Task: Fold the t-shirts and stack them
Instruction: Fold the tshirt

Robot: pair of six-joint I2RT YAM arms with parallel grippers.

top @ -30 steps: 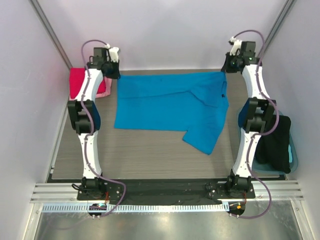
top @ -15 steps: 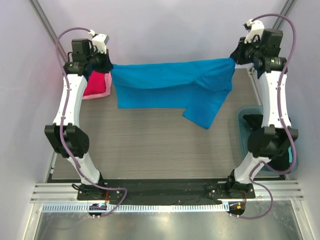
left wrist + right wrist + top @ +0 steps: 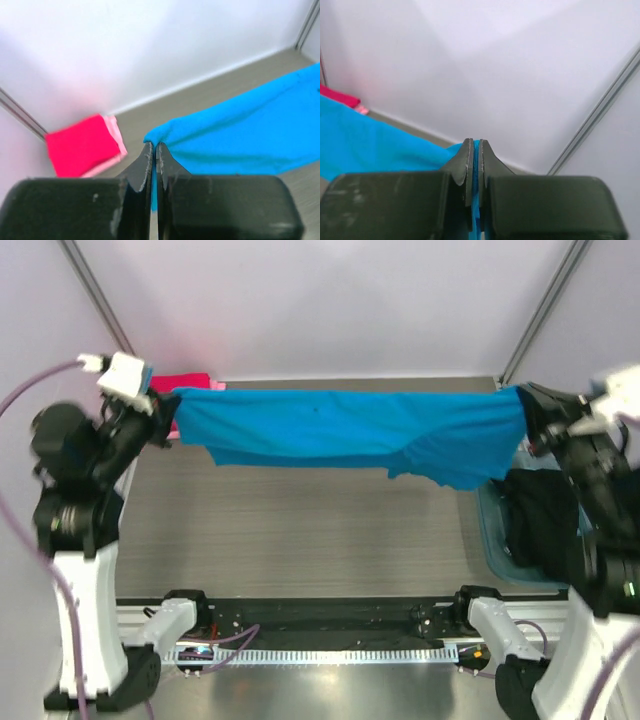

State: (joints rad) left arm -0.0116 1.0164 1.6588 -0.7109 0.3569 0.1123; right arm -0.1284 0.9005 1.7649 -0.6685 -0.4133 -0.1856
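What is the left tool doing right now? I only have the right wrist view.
Observer: The left tool is shut on the other end of the blue t-shirt.
Operator: Is the shirt off the table?
Observer: It looks so; it hangs stretched between the left tool and the right tool, above the table.
Operator: Where's the finished stack?
Observer: Far left corner: the red t-shirt lies folded on the pink t-shirt.
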